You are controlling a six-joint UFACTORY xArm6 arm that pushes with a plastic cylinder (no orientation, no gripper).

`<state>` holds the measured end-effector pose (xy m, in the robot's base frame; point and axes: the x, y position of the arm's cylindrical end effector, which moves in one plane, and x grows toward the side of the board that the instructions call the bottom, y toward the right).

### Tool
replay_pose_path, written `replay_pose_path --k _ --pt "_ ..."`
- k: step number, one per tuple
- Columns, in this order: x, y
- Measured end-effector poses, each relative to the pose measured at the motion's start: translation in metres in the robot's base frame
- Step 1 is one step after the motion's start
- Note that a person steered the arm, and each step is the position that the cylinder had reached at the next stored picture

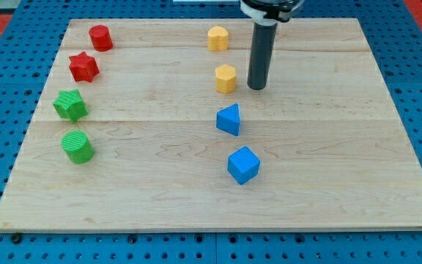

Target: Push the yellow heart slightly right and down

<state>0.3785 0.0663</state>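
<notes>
Two yellow blocks lie near the top middle of the wooden board [328,147]. The upper one [217,37] looks like the yellow heart. The lower one [226,78] looks like a yellow hexagon. My tip [256,88] rests on the board just right of the yellow hexagon, with a small gap between them. It is below and to the right of the yellow heart, and the rod rises straight up out of the view's top.
A blue triangle [228,119] and a blue cube [243,164] lie below the yellow blocks. At the view's left are a red cylinder [100,37], a red star [83,67], a green star [70,105] and a green cylinder [77,146].
</notes>
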Motion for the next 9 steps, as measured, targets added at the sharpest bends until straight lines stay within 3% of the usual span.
replay_pose_path --k 1,3,4,6,7,8,9 --pt "0.004 -0.011" --pt "0.007 -0.113" --pt "-0.023 -0.149" --pt "-0.123 -0.120" --pt "-0.151 -0.091" --pt "-0.101 -0.026" --pt "-0.022 0.045"
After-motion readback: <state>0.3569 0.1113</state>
